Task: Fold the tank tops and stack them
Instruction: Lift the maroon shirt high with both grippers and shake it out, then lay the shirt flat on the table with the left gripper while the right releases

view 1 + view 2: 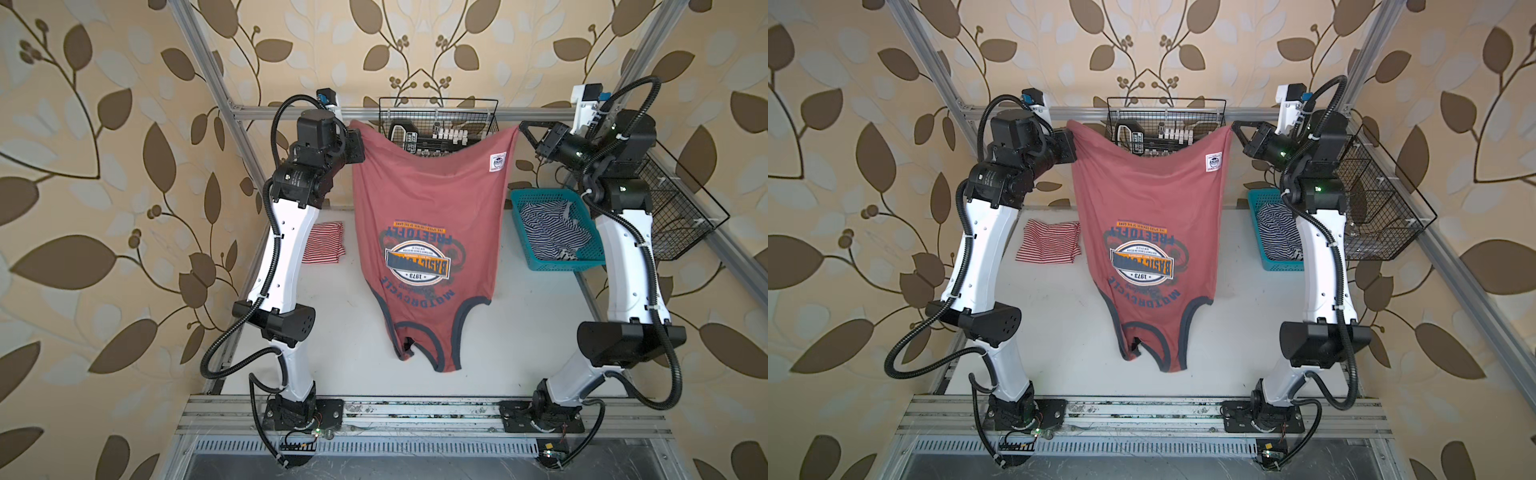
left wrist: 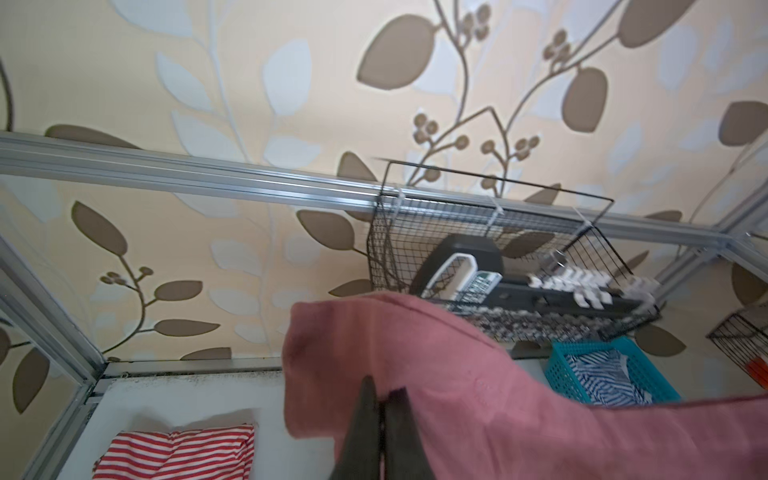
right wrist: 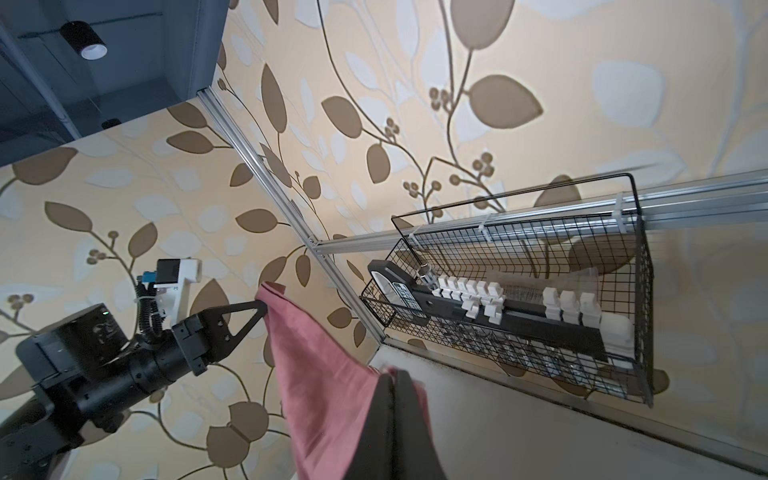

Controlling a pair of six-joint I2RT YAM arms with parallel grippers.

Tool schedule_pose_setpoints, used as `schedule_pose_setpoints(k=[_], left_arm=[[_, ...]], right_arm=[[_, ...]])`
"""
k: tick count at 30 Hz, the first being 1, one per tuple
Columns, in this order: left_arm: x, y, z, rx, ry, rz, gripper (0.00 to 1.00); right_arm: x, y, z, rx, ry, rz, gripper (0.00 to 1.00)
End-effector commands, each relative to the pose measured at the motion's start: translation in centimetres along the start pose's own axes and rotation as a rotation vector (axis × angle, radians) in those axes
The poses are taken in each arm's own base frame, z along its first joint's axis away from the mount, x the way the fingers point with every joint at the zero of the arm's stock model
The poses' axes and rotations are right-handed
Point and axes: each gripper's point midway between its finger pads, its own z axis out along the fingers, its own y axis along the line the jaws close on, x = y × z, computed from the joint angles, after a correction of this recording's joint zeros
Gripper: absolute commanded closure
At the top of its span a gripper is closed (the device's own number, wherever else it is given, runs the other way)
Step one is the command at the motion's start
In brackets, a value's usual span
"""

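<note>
Dusty red navy-trimmed tank top (image 1: 424, 199) hung upside down over middle of white table (image 1: 540, 332), teal plastic basket (image 1: 536, 193) at far right corner, red-and-white striped tank top (image 1: 324, 243) near far left corner, left gripper (image 2: 382, 395), right gripper (image 3: 392, 380), both clamped on red top's hem corners

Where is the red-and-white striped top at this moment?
In both top views the striped top lies on the table at its far left, between the left arm and the hanging red top.
</note>
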Motion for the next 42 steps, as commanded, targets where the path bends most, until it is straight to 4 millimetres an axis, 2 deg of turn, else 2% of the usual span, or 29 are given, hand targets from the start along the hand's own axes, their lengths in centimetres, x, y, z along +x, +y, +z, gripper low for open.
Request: schedule_pose_setpoints(k=[1,5,8,11,13,15,19,22,26,28,32,34,36,39,42], left_arm=[[-9.4,-1.6,-6.3,0.135,-0.3,-0.117,1.0],[-12.8,-2.7,-8.7,0.216,-0.455,-0.14,1.0],[-14.3,-3.6,-10.4,0.272,-0.521,-0.138,1.0],[-14.3,-4.4,-11.1,0.328,-0.528,-0.14,1.0],[-13.1,-4.9,-11.0,0.363,-0.484,-0.148,1.0],[-11.2,-5.7,-11.0,0.425,-0.427,-0.15,1.0],[-6.3,-6.9,-11.1,0.517,-0.375,-0.162,1.0],[-4.3,-8.5,-12.3,0.586,-0.333,-0.151,1.0],[-2.6,-11.0,-13.2,0.7,-0.262,-0.127,1.0],[-2.1,-11.9,-14.3,0.748,-0.238,-0.107,1.0],[-0.3,-13.1,-17.2,0.817,-0.166,-0.081,1.0],[1.6,-13.6,-18.5,0.834,-0.127,-0.072,1.0],[4.5,-14.3,-19.2,0.848,-0.059,-0.069,1.0],[10.9,-15.4,-19.0,0.863,0.104,-0.106,1.0],[18.5,-17.3,-18.7,0.888,0.307,-0.137,1.0]], right_arm=[[-5.1,6.0,-1.2,-0.184,-0.134,-0.068,1.0],[-7.9,9.5,-2.6,-0.303,-0.232,-0.138,1.0],[-8.7,11.2,-3.8,-0.341,-0.267,-0.194,1.0],[-8.1,11.5,-4.3,-0.343,-0.25,-0.203,1.0],[-6.5,10.8,-4.2,-0.333,-0.207,-0.18,1.0],[-4.5,10.2,-4.8,-0.325,-0.184,-0.166,1.0],[0.7,9.0,-6.3,-0.289,-0.156,-0.14,1.0],[5.4,8.7,-6.6,-0.272,-0.078,-0.124,1.0],[12.0,8.1,-6.4,-0.214,0.063,-0.114,1.0],[15.4,7.8,-6.2,-0.184,0.149,-0.103,0.9],[21.1,5.9,-6.6,-0.106,0.275,-0.043,0.8],[22.8,4.2,-7.3,-0.029,0.302,0.004,0.76],[23.7,2.2,-8.3,0.067,0.316,0.038,0.74],[24.6,0.4,-9.7,0.145,0.342,0.064,0.7],[25.5,-0.3,-10.7,0.185,0.379,0.06,0.66]])
